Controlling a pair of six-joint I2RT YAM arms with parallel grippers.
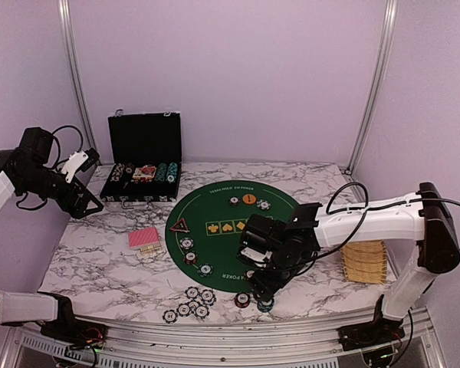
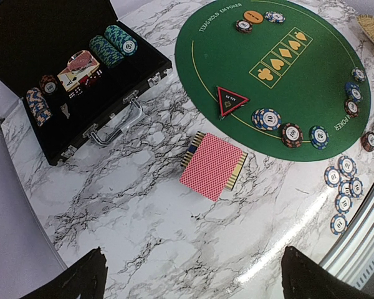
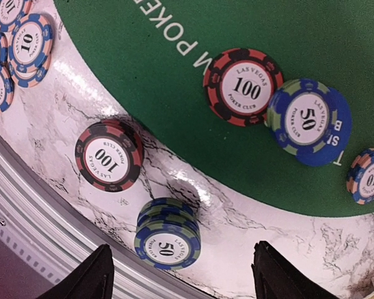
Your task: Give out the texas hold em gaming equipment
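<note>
Task partly done, by my reading. The green mat (image 1: 222,208) is the reference. Chips are out at three places. At the mat's far edge sits an orange button (image 2: 253,17) with two chips. At its left edge sits a black triangular button (image 2: 231,101) with three small stacks (image 2: 292,134). Just inside its near edge lie a red-black 100 chip (image 3: 243,87) and a blue-green 50 chip (image 3: 308,121). Just off the near edge, on the marble, stand a 100 stack (image 3: 108,155) and a 50 stack (image 3: 167,233), with a loose cluster of 10 chips (image 2: 343,187) further left. Apparently left to do: the red-backed cards (image 2: 212,165) lie in one pile left of the mat, none dealt, and the black case (image 2: 37,31) off the mat's far-left holds rows of chips. The right gripper (image 3: 181,274) hangs over the near-edge stacks, jaws apart, nothing between them. The left gripper (image 2: 193,283) sits high, left of the mat, spread wide and empty. The chips are round and stripe-edged, each with a white centre printed with its value.
</note>
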